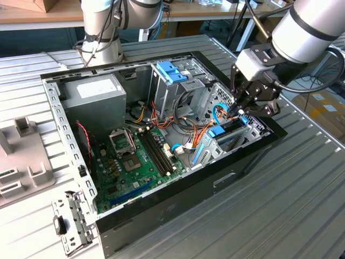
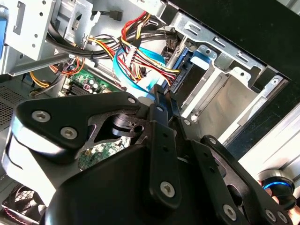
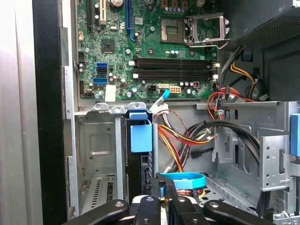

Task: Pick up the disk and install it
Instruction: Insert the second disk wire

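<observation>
Table: ribbed grey metal table top (image 1: 302,205). The open black computer case (image 1: 178,199) lies on its side on it.
Near, exterior view's left: loose perforated grey metal bracket (image 1: 73,222) flat on the table, just outside the case's near corner. A pale grey moulded plastic tray (image 1: 21,162) lies farther left.
Case floor: green motherboard (image 1: 126,162) with black memory slots and an open silver processor socket.
Task thing: the flat black hard disk with blue plastic side bracket (image 1: 220,133) stands on edge in the grey sheet-metal drive bay (image 1: 237,141), at the exterior view's right end of the case. Its blue bracket (image 3: 140,136) faces the motherboard in the first wrist view. In the second wrist view the disk (image 2: 182,75) sits against the bay wall.
Pincer: the black gripper (image 1: 241,110) hangs over the bay, close to the disk's far end. In both wrist views (image 2: 164,104) (image 3: 162,185) it is drawn nearly together with a sliver of blue between the tips. Whether it pinches that, I cannot tell.
In the way: a light-blue flat cable (image 3: 183,177) loops right at the tips. Red, yellow and orange wire bundles (image 2: 140,51) crowd the space just beside the bay.
Far: grey metal cage with light-blue latch tabs (image 1: 173,73), past the bay.
Far, exterior view's left: large grey power-supply box with white sticker (image 1: 94,96).
Beyond the case: the arm's grey base (image 1: 102,38).
</observation>
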Action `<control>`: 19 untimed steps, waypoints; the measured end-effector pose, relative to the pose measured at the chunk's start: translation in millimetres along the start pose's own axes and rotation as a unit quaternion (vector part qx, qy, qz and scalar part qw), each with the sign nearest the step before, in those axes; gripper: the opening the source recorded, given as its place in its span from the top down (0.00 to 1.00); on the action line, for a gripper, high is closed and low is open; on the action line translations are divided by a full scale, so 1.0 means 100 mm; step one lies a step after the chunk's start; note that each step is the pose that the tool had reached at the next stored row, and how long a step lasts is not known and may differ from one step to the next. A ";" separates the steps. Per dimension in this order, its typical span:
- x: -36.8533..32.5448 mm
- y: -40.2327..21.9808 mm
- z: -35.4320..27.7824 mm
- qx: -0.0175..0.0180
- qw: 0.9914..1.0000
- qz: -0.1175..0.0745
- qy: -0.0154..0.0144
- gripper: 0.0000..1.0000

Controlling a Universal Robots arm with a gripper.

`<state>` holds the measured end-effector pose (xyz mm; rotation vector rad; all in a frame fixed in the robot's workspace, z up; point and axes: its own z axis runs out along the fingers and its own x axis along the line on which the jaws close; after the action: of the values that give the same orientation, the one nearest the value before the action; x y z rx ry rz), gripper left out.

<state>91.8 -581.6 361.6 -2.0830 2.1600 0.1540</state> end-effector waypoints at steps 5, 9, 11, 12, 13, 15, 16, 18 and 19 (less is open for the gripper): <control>0.021 0.009 0.027 0.000 1.000 0.000 0.000 0.84; 0.052 0.008 0.033 0.000 1.000 0.000 0.000 0.84; 0.079 0.007 0.036 0.000 1.000 0.000 0.000 0.84; 0.085 0.007 0.037 0.000 1.000 0.000 0.000 0.84; 0.093 0.007 0.039 0.000 1.000 0.000 0.000 0.84; 0.104 0.007 0.042 0.000 1.000 0.000 0.000 0.84; 0.108 0.007 0.044 0.000 1.000 0.000 0.000 0.84; 0.122 0.006 0.050 0.000 1.000 0.000 0.000 0.84; 0.128 0.006 0.052 0.000 1.000 0.000 0.000 0.84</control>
<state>90.8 -593.3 354.3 -2.0828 2.1600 0.1542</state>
